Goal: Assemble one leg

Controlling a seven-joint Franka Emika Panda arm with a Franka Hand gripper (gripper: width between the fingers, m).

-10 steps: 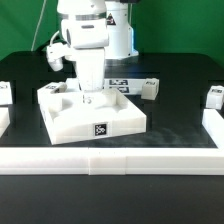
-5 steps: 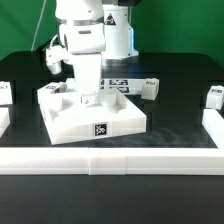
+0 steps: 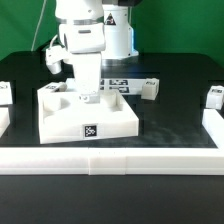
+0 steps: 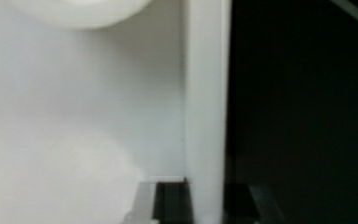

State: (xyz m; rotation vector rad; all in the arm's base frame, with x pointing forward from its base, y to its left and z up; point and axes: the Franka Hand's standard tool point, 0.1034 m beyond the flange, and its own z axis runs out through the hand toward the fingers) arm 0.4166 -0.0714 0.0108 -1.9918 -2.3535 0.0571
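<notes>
The large white square top (image 3: 70, 120) lies on the black table with a tag on its front face. My gripper (image 3: 88, 99) reaches down into it near its back. In the wrist view my gripper (image 4: 204, 205) straddles a thin white wall of the top (image 4: 69, 120). One dark fingertip (image 4: 167, 205) is inside the wall and the other is outside, so it looks shut on the wall. A leg (image 3: 150, 88), a small white block with a tag, stands behind the top towards the exterior view's right.
The marker board (image 3: 118, 84) lies behind the top. Further small white blocks stand at the exterior view's far right (image 3: 213, 97) and far left (image 3: 5, 93). A long white rail (image 3: 110, 158) runs along the front, with white pieces at both sides.
The top has turned and shifted towards the exterior view's left; its front tag moved left. The arm has stayed low over it.
</notes>
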